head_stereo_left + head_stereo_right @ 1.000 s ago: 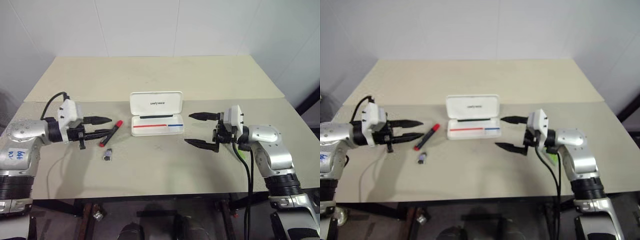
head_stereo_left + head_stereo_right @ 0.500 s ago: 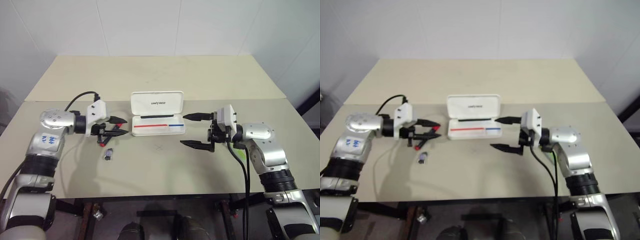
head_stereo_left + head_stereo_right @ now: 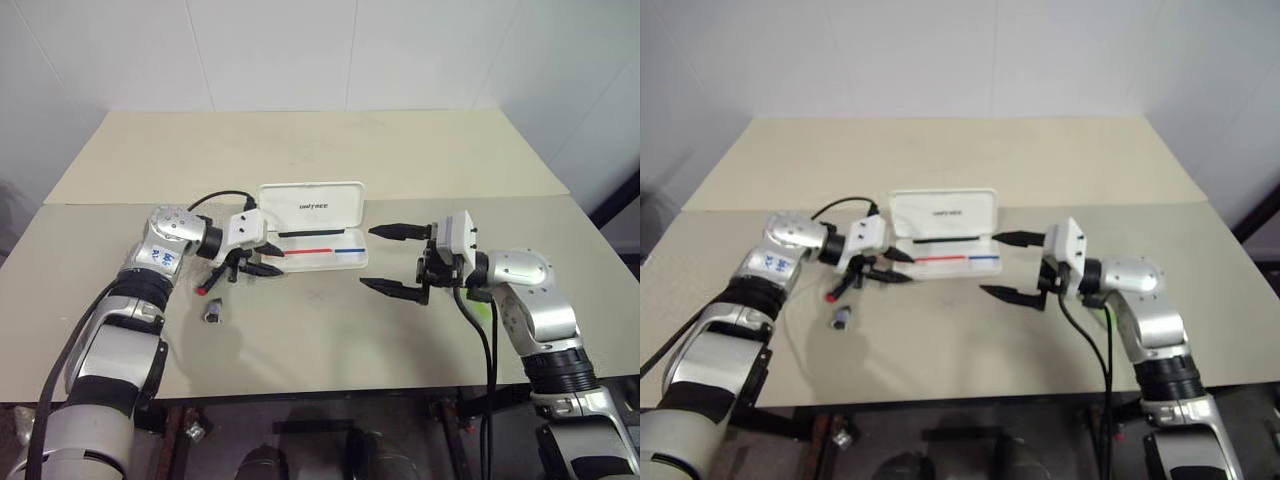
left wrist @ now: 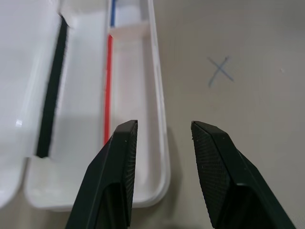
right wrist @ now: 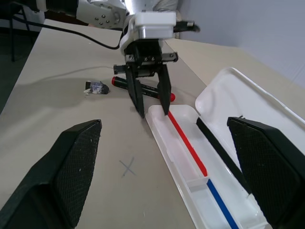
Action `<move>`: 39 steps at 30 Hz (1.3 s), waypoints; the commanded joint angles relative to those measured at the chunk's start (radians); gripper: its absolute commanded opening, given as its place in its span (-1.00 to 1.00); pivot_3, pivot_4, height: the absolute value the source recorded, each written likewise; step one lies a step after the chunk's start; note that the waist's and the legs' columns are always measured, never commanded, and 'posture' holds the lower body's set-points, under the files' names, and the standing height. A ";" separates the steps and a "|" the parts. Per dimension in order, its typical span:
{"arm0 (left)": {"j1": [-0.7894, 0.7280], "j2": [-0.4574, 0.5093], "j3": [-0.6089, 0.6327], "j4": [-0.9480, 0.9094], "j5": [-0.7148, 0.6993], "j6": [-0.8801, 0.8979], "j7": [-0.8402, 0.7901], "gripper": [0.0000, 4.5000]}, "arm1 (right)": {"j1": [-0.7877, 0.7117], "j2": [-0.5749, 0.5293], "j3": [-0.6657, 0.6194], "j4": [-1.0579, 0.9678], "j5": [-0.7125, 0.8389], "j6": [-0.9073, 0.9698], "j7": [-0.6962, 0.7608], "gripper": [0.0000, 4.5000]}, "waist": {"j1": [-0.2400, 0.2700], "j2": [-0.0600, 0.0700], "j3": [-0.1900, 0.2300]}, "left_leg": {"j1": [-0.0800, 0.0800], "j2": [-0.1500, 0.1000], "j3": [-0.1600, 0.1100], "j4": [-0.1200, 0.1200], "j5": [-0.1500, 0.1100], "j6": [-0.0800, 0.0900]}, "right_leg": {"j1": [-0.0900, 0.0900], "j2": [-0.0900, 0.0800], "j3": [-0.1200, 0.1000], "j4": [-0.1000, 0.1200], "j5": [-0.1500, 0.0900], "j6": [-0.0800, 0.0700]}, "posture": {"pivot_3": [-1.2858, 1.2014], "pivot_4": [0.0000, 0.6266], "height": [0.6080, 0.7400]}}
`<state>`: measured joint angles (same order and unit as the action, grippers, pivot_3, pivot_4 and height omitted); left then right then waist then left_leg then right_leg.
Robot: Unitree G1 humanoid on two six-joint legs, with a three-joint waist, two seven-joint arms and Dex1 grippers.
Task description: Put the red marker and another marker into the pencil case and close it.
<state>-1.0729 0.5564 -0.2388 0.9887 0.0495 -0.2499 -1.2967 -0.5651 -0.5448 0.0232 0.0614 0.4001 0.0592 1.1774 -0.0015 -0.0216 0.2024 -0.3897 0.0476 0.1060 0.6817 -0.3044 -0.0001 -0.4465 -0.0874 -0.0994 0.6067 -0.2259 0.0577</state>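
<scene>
The white pencil case (image 3: 345, 263) lies open mid-table, its lid (image 3: 310, 205) tipped back, and a red and blue stripe shows inside. My left gripper (image 3: 277, 261) hangs over the case's left end, open and empty; its fingers (image 4: 121, 157) straddle the case's front rim (image 4: 157, 95). The red marker (image 5: 143, 88) lies on the table just behind that gripper, partly hidden by it in the head views. To the right of the case my right gripper (image 3: 370, 258) is held level and wide open. A sliver of light green, probably the other marker (image 3: 1107, 316), peeks out beside my right forearm.
A small dark grey stub (image 3: 214, 313) lies on the table in front of the red marker. A blue X mark (image 3: 318, 295) is drawn on the tabletop in front of the case. The table's far half (image 3: 300, 150) is bare.
My left gripper has swung right, past the red marker, and dipped over the case's left end. The marker still lies on the table. The right arm has kept still.
</scene>
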 commanded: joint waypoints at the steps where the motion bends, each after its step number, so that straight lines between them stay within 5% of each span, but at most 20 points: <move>1: -0.043 -0.002 -0.003 0.028 0.031 -0.036 -0.003 -0.18 | 0.012 -0.016 -0.042 -0.061 0.023 0.004 -0.025 1.00 | 0.000 0.000 0.000 | 0.000 0.000 0.000 0.000 0.000 0.000 | 0.000 0.000 0.000 0.000 0.000 0.000 | 0.03 -0.52 1.00; 12: -0.058 -0.017 -0.027 0.095 0.130 -0.026 0.080 -0.18 | 0.023 -0.019 -0.049 -0.085 0.029 0.005 -0.052 1.00 | -0.001 0.000 0.000 | 0.000 0.000 0.000 0.000 0.000 0.000 | 0.000 0.000 0.000 0.001 0.000 0.000 | 0.03 -0.52 1.00; 19: -0.055 -0.031 -0.030 0.107 0.160 -0.026 0.106 -0.98 | 0.012 -0.021 -0.056 -0.078 0.028 0.004 -0.048 1.00 | 0.000 0.000 0.000 | 0.001 0.000 0.000 0.000 0.000 0.000 | 0.000 0.000 0.000 0.001 0.000 0.000 | 0.03 -0.52 1.00; 30: -0.056 -0.030 -0.013 0.050 0.141 -0.055 0.082 -0.98 | 0.004 -0.031 -0.058 -0.043 0.025 -0.007 -0.029 1.00 | -0.001 0.000 0.000 | 0.003 0.000 -0.001 0.001 0.001 -0.001 | 0.000 -0.001 0.001 0.004 0.000 -0.001 | 0.03 -0.52 1.00; 39: 0.075 0.002 -0.004 -0.321 0.061 0.033 -0.042 -0.98 | 0.031 -0.087 -0.075 -0.042 0.033 0.010 0.007 1.00 | 0.000 0.000 0.000 | 0.000 0.000 0.000 0.001 0.000 0.000 | 0.000 -0.001 0.001 0.001 0.000 0.000 | 0.03 -0.52 1.00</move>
<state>-1.0146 0.5355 -0.2541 0.7635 0.1478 -0.2518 -1.3192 -0.5409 -0.6037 -0.0083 0.0438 0.4120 0.0689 1.1738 -0.0015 -0.0217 0.2024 -0.3901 0.0473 0.1062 0.6826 -0.3041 -0.0001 -0.4469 -0.0883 -0.0988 0.6073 -0.2262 0.0580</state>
